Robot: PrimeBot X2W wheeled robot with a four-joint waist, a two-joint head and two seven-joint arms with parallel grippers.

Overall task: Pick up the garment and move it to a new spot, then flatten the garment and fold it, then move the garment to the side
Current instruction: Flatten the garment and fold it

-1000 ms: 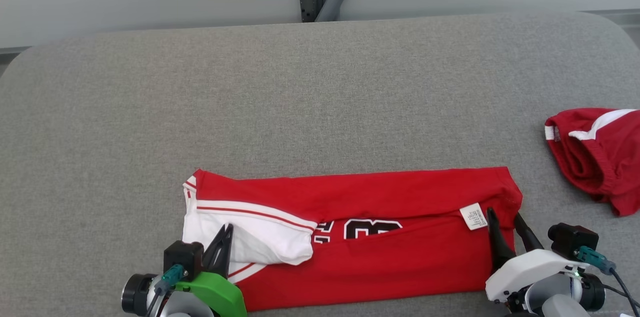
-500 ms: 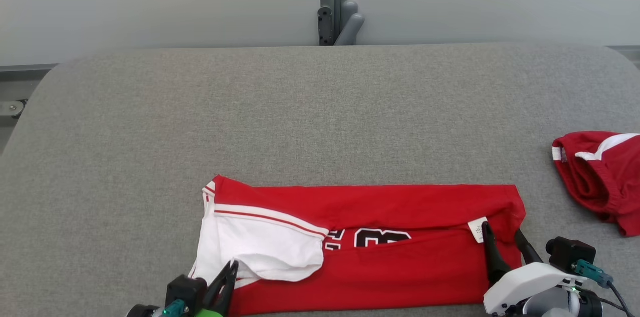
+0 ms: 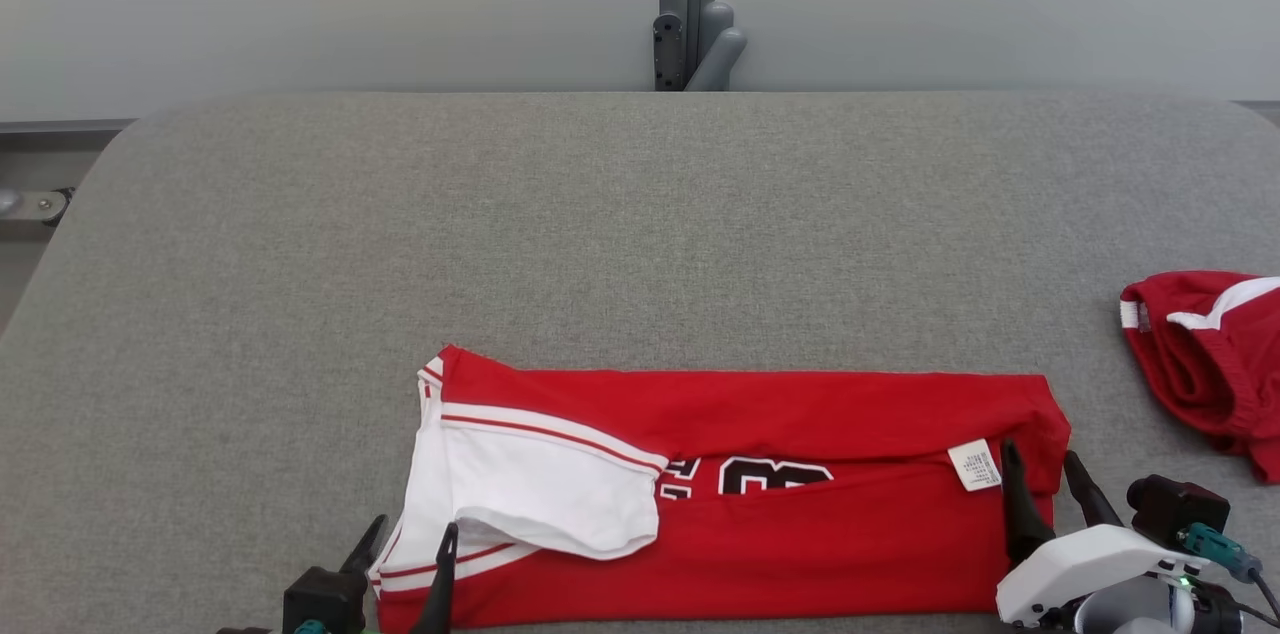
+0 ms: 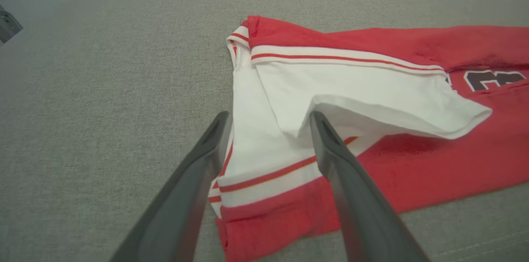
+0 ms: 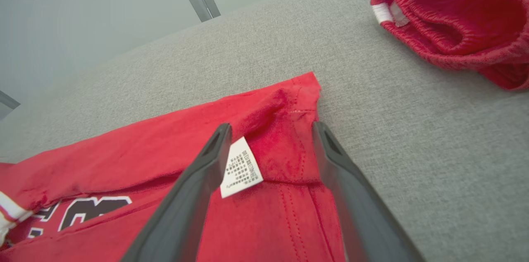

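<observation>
A red garment with a white sleeve and black lettering lies folded into a long band near the front edge of the grey table. My left gripper is open at the garment's left end, its fingers straddling the white striped cuff. My right gripper is open over the right end, beside the white care label. Neither gripper holds cloth.
A second red garment with white trim is bunched at the table's right edge, also seen as red shorts. A grey post and bracket stand behind the table's far edge.
The camera has tilted, shifting the whole picture. My left gripper has gone from shut to open and now straddles the cuff at the garment's left end. The right gripper stays open.
</observation>
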